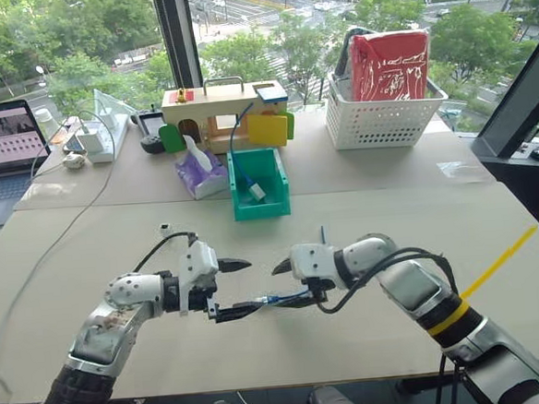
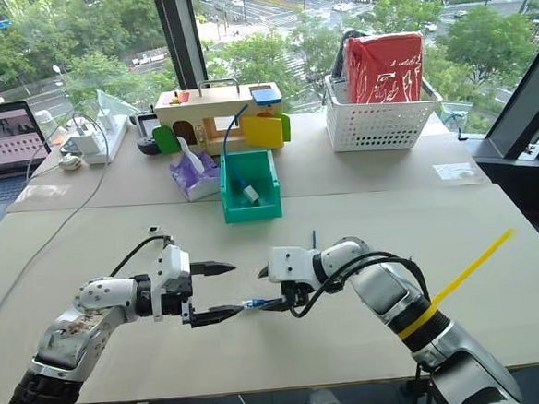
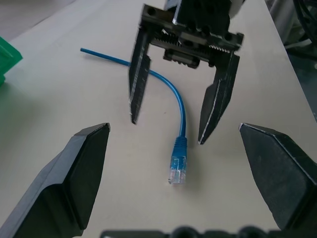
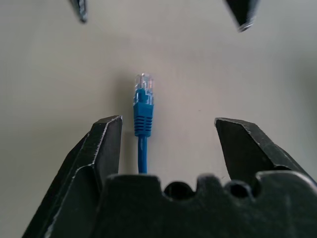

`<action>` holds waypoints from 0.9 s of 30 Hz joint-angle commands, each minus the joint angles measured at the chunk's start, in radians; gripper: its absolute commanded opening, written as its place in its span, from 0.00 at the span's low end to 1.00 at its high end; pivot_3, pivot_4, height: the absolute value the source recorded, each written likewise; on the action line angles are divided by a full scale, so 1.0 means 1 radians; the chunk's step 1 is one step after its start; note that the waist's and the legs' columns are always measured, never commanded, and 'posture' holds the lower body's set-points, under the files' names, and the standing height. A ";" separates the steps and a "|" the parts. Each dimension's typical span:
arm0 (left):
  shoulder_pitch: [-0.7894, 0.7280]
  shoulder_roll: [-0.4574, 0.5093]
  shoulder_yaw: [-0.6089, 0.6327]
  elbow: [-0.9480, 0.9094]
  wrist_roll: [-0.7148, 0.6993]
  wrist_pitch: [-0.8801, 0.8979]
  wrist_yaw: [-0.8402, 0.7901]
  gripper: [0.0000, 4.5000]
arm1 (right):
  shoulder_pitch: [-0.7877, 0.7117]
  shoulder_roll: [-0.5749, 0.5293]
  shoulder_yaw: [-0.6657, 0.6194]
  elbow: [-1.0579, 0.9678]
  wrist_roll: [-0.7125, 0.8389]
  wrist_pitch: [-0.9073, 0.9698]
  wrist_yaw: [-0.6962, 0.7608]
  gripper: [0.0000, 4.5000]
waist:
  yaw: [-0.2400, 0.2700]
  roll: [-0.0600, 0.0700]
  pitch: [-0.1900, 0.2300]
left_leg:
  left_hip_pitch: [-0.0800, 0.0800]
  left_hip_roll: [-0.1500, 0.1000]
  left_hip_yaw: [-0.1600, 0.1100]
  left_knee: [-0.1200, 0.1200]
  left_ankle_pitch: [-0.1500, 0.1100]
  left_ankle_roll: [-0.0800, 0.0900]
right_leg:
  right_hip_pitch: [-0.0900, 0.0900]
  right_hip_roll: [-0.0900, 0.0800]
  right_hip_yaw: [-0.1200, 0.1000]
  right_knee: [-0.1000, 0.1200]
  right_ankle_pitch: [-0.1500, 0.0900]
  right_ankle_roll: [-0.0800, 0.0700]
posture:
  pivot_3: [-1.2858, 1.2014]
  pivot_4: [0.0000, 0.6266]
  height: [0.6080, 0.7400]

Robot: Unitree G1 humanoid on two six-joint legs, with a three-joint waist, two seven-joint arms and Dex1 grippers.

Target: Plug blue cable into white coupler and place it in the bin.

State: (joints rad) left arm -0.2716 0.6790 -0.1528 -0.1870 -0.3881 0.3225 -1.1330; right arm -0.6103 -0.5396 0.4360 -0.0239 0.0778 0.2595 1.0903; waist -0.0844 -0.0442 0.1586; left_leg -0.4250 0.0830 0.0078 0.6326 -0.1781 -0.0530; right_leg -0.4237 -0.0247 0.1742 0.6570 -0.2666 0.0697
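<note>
The blue cable (image 3: pixel 179 106) lies loose on the table, its clear plug (image 4: pixel 142 91) pointing toward my left gripper (image 1: pixel 253 284). My right gripper (image 4: pixel 167 119) stands open, one finger on each side of the plug end without touching it. The left gripper faces it tip to tip, also open and empty. The cable's far end (image 1: pixel 323 234) pokes up behind my right wrist. The teal bin (image 1: pixel 274 202) sits further back at the table's middle. Inside it lies a small white coupler (image 1: pixel 256 193) joined to another blue cable (image 1: pixel 236 121) that rises over the back wall.
Behind the bin stand a wooden toy box (image 1: pixel 222 113) and a purple tissue pack (image 1: pixel 198 175). A white lattice basket (image 1: pixel 384 125) with a red bag is at the back right. A laptop (image 1: pixel 2 147), charger block (image 1: pixel 89 136) and pale grey cable (image 1: pixel 33 265) are on the left.
</note>
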 commanded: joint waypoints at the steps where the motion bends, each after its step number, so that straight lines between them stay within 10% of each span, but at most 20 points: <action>1: -0.039 -0.009 -0.036 0.023 0.031 -0.050 -0.042 1.00 | 0.013 -0.040 -0.135 -0.121 0.084 0.102 -0.016 0.99 | 0.003 0.000 0.000 | 0.000 0.000 0.000 0.000 0.000 0.000 | 0.000 0.000 0.000 0.000 0.000 0.000 | 0.52 0.24 0.81; 8: -0.163 -0.050 -0.155 0.246 0.208 -0.246 -0.093 1.00 | 0.108 -0.096 -0.278 -0.296 0.126 0.263 -0.127 0.99 | 0.022 0.000 0.000 | 0.000 0.000 -0.001 0.000 0.000 0.000 | 0.000 0.000 -0.001 0.000 0.000 -0.001 | 0.52 0.24 0.81; 21: -0.238 -0.137 -0.196 0.382 0.226 -0.290 -0.191 0.01 | 0.288 -0.214 -0.490 -0.493 0.252 0.456 -0.206 1.00 | 0.034 0.000 0.000 | -0.001 0.000 -0.002 0.001 0.000 0.000 | 0.000 0.000 -0.001 0.000 -0.001 -0.001 | 0.52 0.24 0.81; 27: -0.246 -0.156 -0.178 0.382 0.229 -0.281 -0.165 0.01 | 0.312 -0.241 -0.548 -0.553 0.332 0.548 -0.231 1.00 | 0.038 0.000 0.000 | -0.001 -0.001 -0.002 0.001 0.000 0.000 | 0.001 0.000 -0.001 0.000 -0.001 -0.001 | 0.52 0.24 0.81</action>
State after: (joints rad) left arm -0.5014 0.5312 -0.3424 0.2099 -0.1588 0.0460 -1.3030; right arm -0.2961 -0.7665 -0.0645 -0.5306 0.3795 0.7864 0.8699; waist -0.0460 -0.0443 0.1586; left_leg -0.4261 0.0824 0.0057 0.6339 -0.1781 -0.0529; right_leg -0.4231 -0.0248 0.1728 0.6571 -0.2672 0.0692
